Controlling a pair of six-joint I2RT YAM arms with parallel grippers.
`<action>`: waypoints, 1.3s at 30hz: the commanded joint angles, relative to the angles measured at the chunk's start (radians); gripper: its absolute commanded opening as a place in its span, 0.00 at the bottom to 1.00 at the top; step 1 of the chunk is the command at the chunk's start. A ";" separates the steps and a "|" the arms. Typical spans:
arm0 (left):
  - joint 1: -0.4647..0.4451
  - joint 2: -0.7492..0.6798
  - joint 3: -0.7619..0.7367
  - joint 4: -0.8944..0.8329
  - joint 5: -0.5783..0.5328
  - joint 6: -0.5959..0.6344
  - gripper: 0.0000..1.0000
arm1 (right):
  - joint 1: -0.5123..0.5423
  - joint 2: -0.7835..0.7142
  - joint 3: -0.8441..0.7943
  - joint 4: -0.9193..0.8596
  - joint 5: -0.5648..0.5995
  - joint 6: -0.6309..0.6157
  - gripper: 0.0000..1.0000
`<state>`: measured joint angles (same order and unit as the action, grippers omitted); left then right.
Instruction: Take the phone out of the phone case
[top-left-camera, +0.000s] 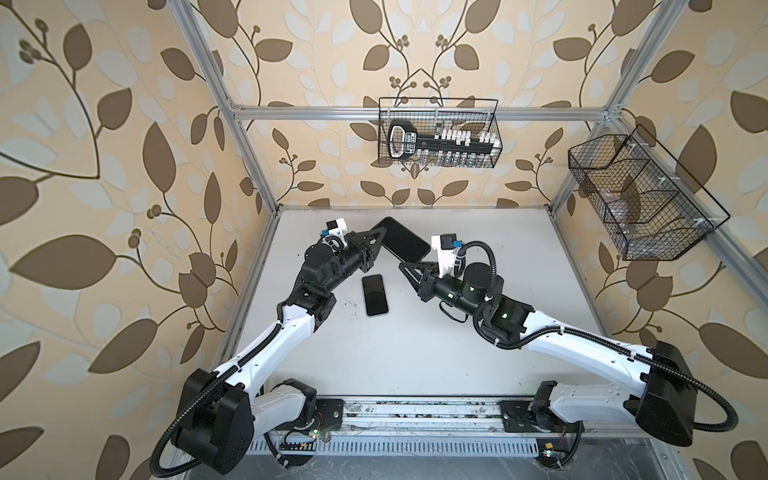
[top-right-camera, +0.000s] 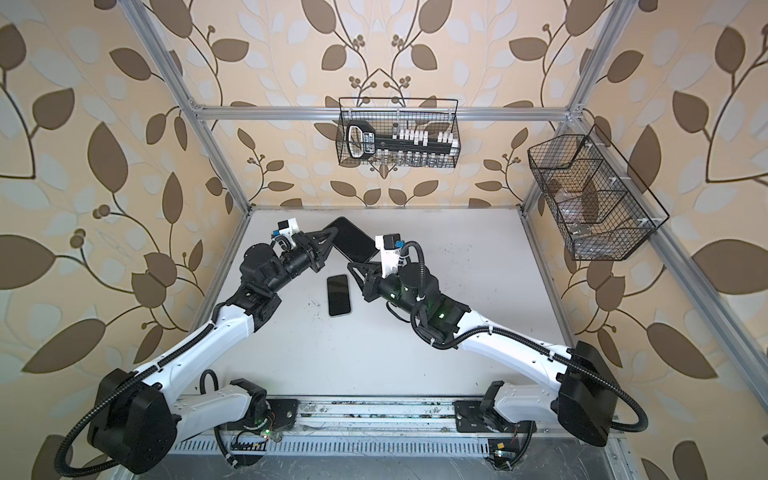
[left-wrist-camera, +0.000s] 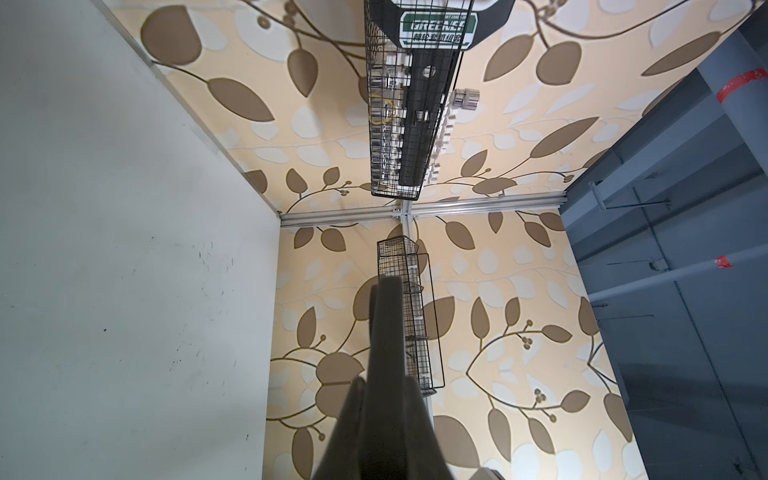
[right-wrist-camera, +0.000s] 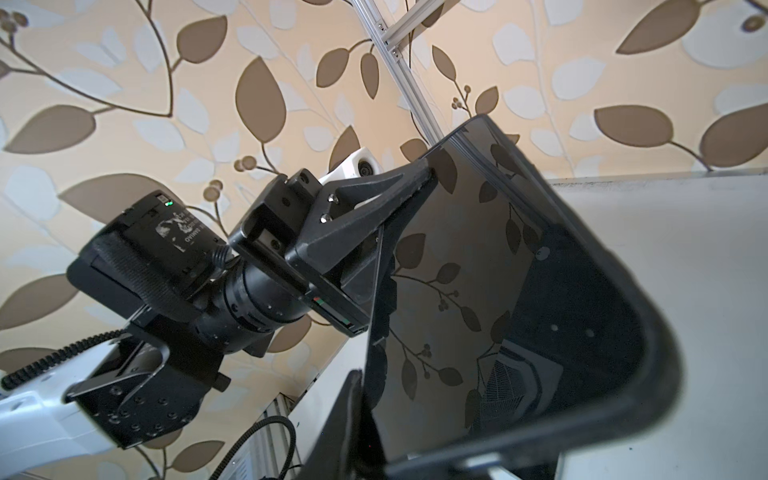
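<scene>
Left gripper (top-left-camera: 379, 237) pinching tilted phone case (top-left-camera: 406, 244), right gripper (top-left-camera: 404, 264) state unclear, phone (top-left-camera: 375, 295) flat, long axis front-to-back

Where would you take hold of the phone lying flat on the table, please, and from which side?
Probably by its two long edges near the middle, coming straight down from above. The phone lies flat, screen up, on the table, so only its thin sides offer purchase, and the narrower span suits parallel jaws. Bare table shows along both long edges.
</scene>
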<state>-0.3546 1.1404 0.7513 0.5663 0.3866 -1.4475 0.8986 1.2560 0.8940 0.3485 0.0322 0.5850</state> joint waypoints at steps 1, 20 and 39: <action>-0.018 -0.004 0.045 -0.022 0.020 0.052 0.00 | 0.027 -0.011 0.035 -0.103 0.051 -0.192 0.22; -0.017 -0.002 0.063 -0.020 0.018 0.010 0.00 | 0.056 -0.088 -0.046 -0.161 0.156 -0.338 0.24; 0.011 0.023 0.116 0.028 0.092 0.054 0.00 | -0.239 -0.315 -0.145 -0.266 -0.341 -0.114 0.66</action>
<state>-0.3584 1.1740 0.7937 0.4824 0.4252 -1.4349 0.7204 0.9844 0.7414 0.1471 -0.1406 0.4389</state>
